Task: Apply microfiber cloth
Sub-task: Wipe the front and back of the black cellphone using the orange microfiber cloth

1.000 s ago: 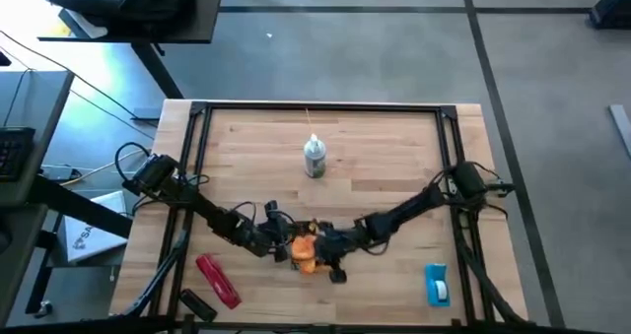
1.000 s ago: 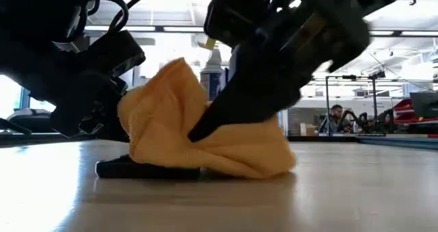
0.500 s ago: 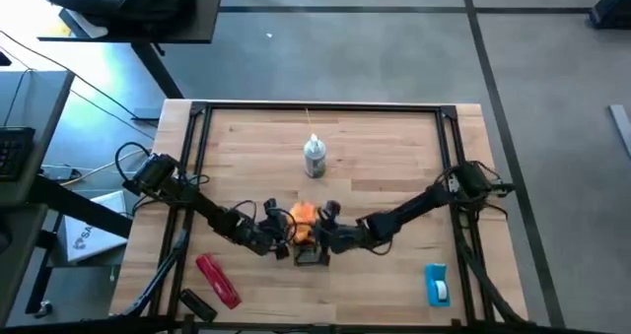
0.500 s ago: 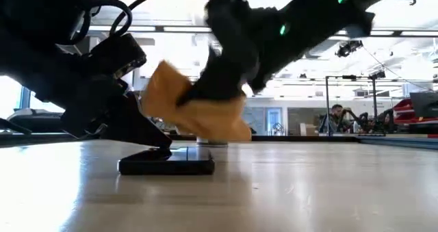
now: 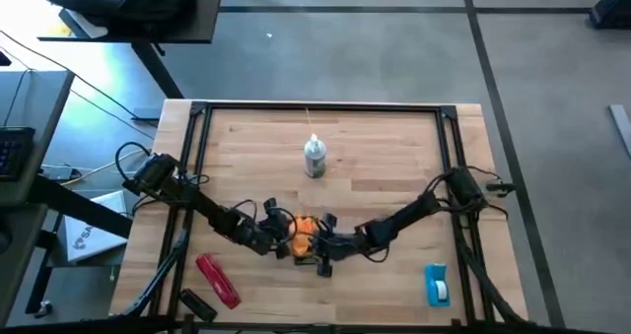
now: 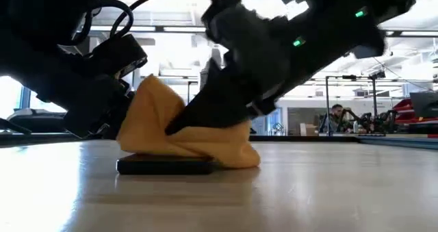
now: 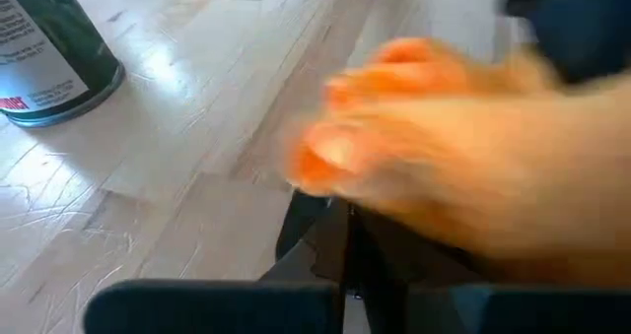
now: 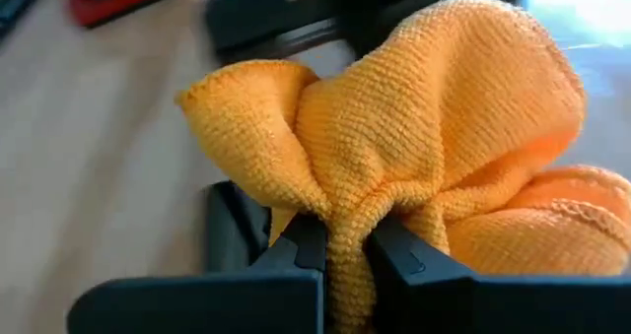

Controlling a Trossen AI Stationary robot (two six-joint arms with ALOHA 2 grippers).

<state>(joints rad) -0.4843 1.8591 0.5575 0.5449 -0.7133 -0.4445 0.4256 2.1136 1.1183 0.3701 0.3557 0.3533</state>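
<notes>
Microfiber cloth (image 8: pixel 394 167) pinched in right end effector (image 8: pixel 345 250), resting on phone (image 6: pixel 164 165).

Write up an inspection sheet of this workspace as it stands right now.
Surface: wooden table inside a black frame, dry but scratched.
Job's things: orange cloth bunched and pressed down on the black phone, which lies flat near the front middle.
Clutter: spray bottle upright behind the work; red tool front left with a small black item beside it; blue item front right.
Grippers: right gripper pinches a fold of the cloth between its jaws; left gripper sits at the phone's left end.
Cables: black loops on the left arm; wires at the right arm's base.
Surroundings: desks to the left; a person far back in the low view.
</notes>
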